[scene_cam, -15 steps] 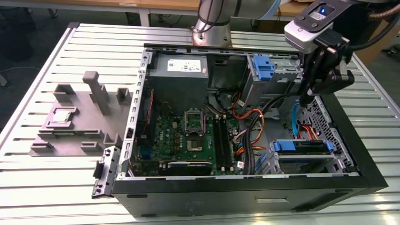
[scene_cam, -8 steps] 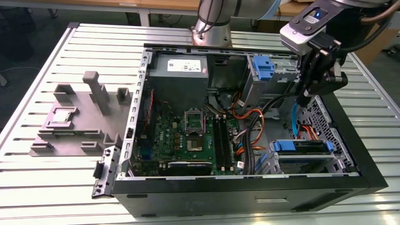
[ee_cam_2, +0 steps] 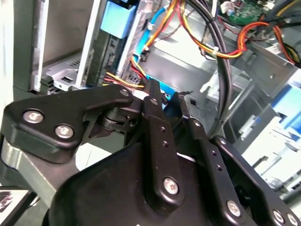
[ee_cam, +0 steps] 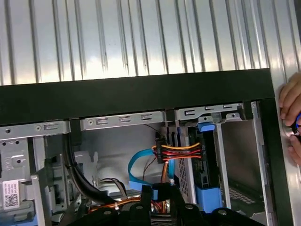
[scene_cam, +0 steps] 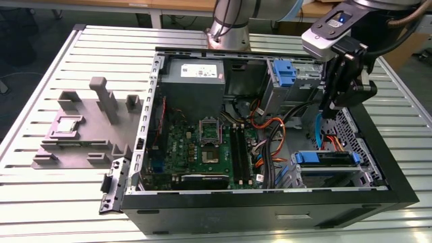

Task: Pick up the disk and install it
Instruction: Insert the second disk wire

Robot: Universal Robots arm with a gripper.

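Note:
The disk (scene_cam: 324, 158) lies in the drive bay at the front corner of the open computer case (scene_cam: 378, 152), on the exterior view's right, with its blue carrier rail facing up. In the first wrist view the disk (ee_cam: 207, 165) sits in its metal bay between blue end tabs, beside a red, yellow and black cable plug (ee_cam: 162, 153). My gripper (scene_cam: 332, 112) hangs inside the case along the same wall, above and behind the disk and not touching it. In both wrist views the gripper (ee_cam_2: 167, 92) (ee_cam: 161, 190) stands open by a narrow gap, holding nothing.
A tall blue latch piece (scene_cam: 284, 71) stands in the rear bay. The grey power supply (scene_cam: 196, 76), motherboard (scene_cam: 202, 147) and loose cables (scene_cam: 270, 131) fill the case. A grey fixture (scene_cam: 81, 131) lies on the slatted table. A person's hand (ee_cam: 291, 113) rests at the case corner.

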